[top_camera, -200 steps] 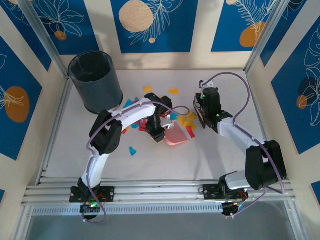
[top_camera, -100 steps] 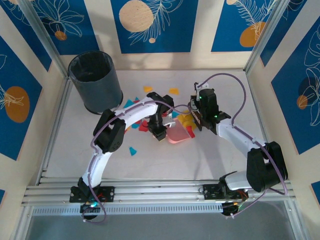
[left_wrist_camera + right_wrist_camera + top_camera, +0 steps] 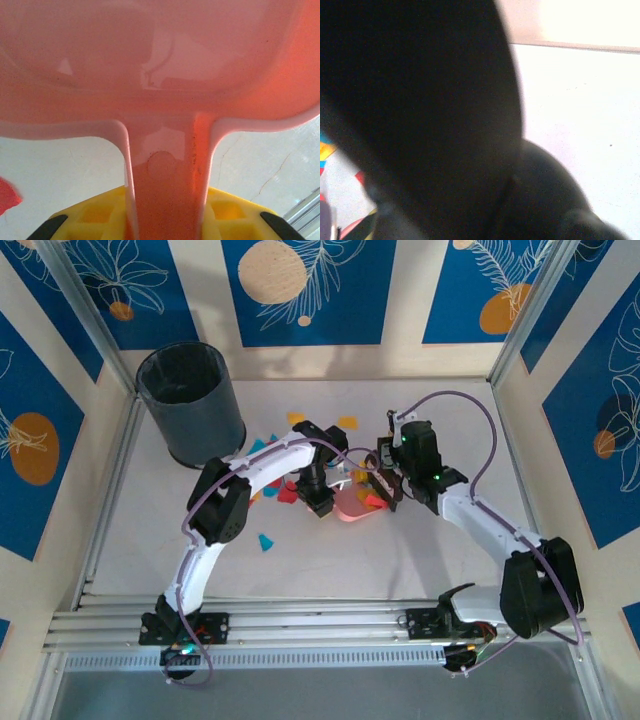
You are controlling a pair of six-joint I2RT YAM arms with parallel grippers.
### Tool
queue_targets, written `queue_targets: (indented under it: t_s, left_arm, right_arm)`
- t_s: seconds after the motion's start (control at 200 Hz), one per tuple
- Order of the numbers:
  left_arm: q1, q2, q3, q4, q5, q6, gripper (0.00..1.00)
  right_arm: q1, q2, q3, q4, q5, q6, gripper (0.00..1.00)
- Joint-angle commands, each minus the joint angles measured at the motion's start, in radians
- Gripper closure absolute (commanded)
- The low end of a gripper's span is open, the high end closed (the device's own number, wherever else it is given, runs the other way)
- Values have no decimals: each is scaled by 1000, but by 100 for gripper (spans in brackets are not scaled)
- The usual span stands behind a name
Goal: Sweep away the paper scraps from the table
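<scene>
step, done well: likely keeping the pan lip pressed flat while sweeping in low, short strokes toward the left claw [image 3: 320, 502].
left claw: fingers are clamping the handle of the pink dustpan [image 3: 165, 65].
right claw [image 3: 386, 480]: sitting above the pan's mouth; fingers are closed on the brush.
paper scraps [image 3: 372, 487]: some are lying between the claws at the lip; others are lying beyond the left claw on the table [image 3: 420, 560].
</scene>
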Motion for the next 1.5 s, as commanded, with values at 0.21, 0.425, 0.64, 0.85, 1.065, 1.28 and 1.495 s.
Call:
queue_targets:
  t_s: [0.21,0.425,0.64,0.85,1.065,1.28,1.495]
  left_arm:
    - [14,11,8,-14,-6,-11,100]
    - [15,-45,-65,9,-6,-2,100]
    - [24,-81,-114,38,-51,-35,100]
    - [32,-106,-151,47,-97,-56,100]
    - [48,-124,-187,68,-90,-58,100]
    - [55,-121,-198,76,-70,-48,100]
    - [54,-119,-203,81,-43,-31,100]
  right_arm:
    - [-5,-73,-16,-49,-108,49,100]
    - [-14,-92,5,-56,-76,78,100]
    - [-14,-138,9,-101,-53,50,100]
    - [-18,-170,6,-135,-30,37,100]
    - [-28,-164,16,-136,81,42,100]
    - [-63,-145,-46,59,153,72,100]
    - [-80,-49,-39,207,183,46,100]
